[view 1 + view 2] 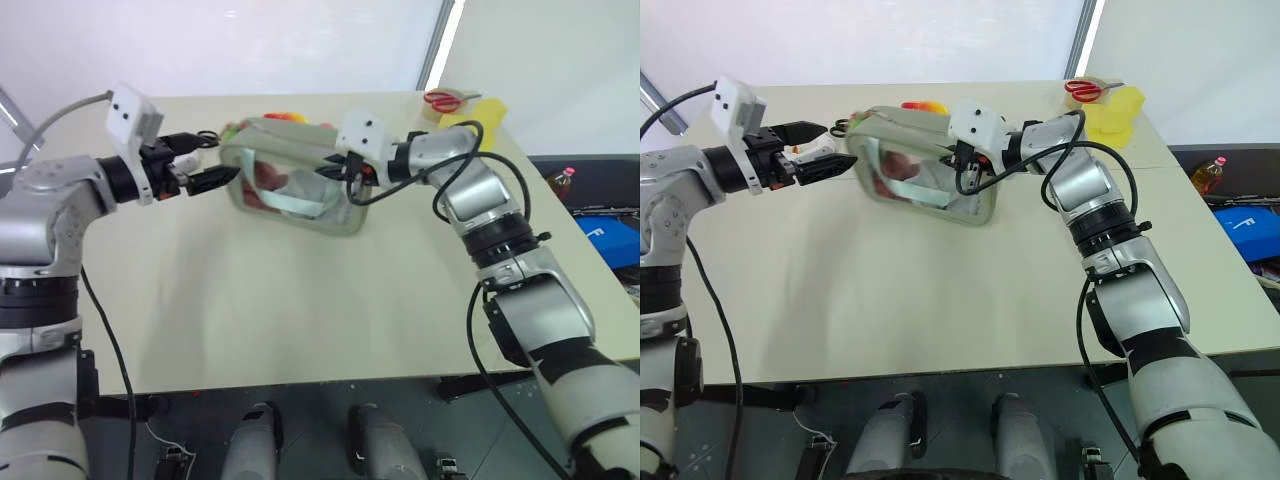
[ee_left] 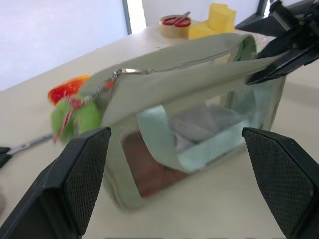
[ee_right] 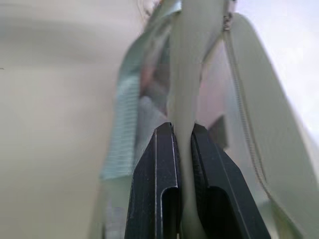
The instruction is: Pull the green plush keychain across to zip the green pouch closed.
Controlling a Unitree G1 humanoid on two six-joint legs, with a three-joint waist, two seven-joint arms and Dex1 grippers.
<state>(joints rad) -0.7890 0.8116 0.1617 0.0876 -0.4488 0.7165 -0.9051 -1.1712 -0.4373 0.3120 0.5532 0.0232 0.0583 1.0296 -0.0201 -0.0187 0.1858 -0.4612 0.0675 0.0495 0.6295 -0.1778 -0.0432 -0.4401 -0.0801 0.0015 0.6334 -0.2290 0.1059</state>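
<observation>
The green plush keychain [image 2: 75, 117] hung at the pouch's far end, at mid-height on the left of the left wrist picture, a fuzzy lime lump with a red-and-white cord, just beside a red-and-orange toy [image 2: 67, 88]. The green pouch [image 1: 300, 180] stood on the table [image 1: 300, 310] in the upper middle of the head views, a mint strap [image 2: 164, 144] looped outside its clear front. Its top zipper lay partly open, the two fabric edges gaping toward the end away from the keychain.

The right gripper [image 3: 183, 149] had clamped down on the pouch's fabric edge at the end away from the keychain; in its own wrist picture the two black fingers [image 3: 157, 189] pressed a pale green fold between them. In the left eye view that gripper sat at the pouch's right end, upper middle of the frame.

The left gripper [image 1: 215, 178] hovered at the pouch's left end, its pincer spread wide and holding nothing; its fingers [image 2: 79, 174] stood in the lower corners of its wrist picture, with the pouch between them but clear of both.

Farther off, in the upper right of the head views, a yellow block [image 1: 1115, 108] and a roll of tape with red-handled scissors [image 1: 1085, 90] on it rested near the table's far edge.
</observation>
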